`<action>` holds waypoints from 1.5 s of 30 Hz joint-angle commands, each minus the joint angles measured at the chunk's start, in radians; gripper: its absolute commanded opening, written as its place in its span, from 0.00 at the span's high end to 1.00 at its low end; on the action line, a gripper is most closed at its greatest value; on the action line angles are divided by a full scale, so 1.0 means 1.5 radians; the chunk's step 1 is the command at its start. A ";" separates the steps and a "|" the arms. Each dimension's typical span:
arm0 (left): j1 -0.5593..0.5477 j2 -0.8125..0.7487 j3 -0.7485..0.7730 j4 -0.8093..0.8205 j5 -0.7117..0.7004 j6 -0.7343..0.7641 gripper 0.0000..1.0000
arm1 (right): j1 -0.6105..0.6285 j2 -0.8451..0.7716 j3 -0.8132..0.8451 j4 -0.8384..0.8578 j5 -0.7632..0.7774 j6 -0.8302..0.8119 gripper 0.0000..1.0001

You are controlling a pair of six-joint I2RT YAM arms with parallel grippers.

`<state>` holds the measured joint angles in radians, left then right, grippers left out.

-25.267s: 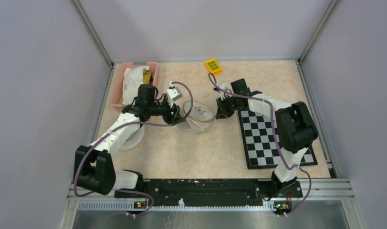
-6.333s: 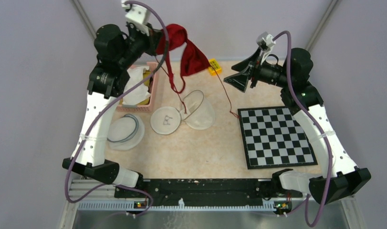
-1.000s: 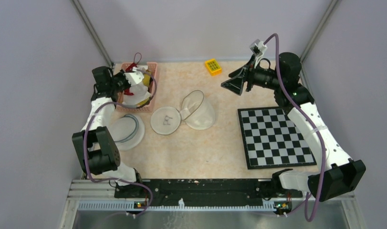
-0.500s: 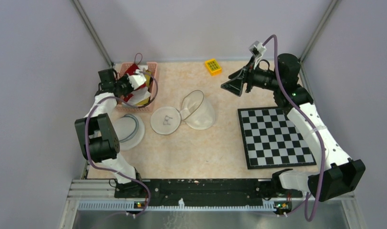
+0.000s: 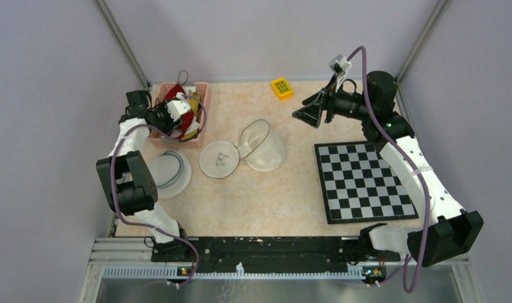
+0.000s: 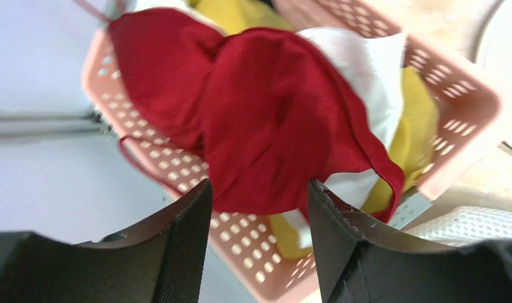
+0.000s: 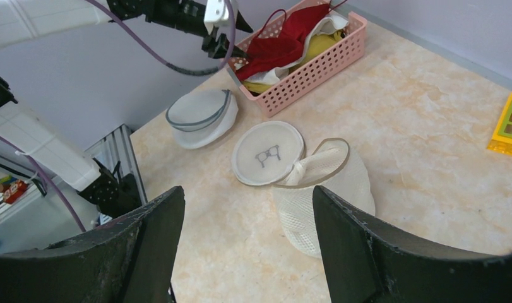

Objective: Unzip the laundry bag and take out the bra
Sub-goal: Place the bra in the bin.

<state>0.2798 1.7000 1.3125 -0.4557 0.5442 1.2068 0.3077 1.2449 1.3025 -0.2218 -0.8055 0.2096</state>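
Red bra [image 6: 266, 120]: atop other clothes [image 6: 379, 82] in the pink basket [image 6: 455, 101] at ten o'clock; laundry bag [image 5: 266, 151] unzipped, gaping, near centre. My left gripper [image 6: 258, 189]: parted at the bra, gripping nothing; right gripper [image 7: 247, 196]: wide, empty, aloft at two o'clock. I judge set-down finishing; next I back the left arm off, clear of the straps [image 6: 139, 165].

Robot lab, walled cell, checkerboard mat [image 5: 365, 182]
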 commanded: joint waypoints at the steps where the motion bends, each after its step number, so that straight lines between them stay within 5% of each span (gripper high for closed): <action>1: 0.041 -0.020 0.099 -0.034 0.023 -0.133 0.35 | 0.001 -0.017 0.011 -0.006 0.000 -0.003 0.27; 9: 0.055 -0.001 0.173 -0.037 0.106 -0.328 0.22 | -0.018 0.026 0.042 -0.057 -0.012 -0.003 0.26; 15: 0.027 0.079 0.243 -0.021 0.088 -0.433 0.21 | -0.029 0.047 0.027 -0.056 -0.011 -0.001 0.26; 31: 0.018 0.242 0.218 -0.080 -0.014 -0.473 0.16 | -0.047 0.077 -0.005 -0.070 -0.019 0.000 0.26; 37: 0.018 0.204 0.199 -0.113 -0.016 -0.452 0.10 | -0.047 0.076 -0.018 -0.075 -0.016 -0.002 0.26; 45: 0.018 0.004 0.137 -0.067 -0.029 -0.407 0.01 | -0.046 0.079 -0.054 -0.080 -0.010 -0.020 0.26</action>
<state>0.3031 1.9133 1.5242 -0.5854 0.4973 0.5552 0.2455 1.3705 1.2423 -0.3492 -0.8173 0.2012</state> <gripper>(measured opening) 0.969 0.736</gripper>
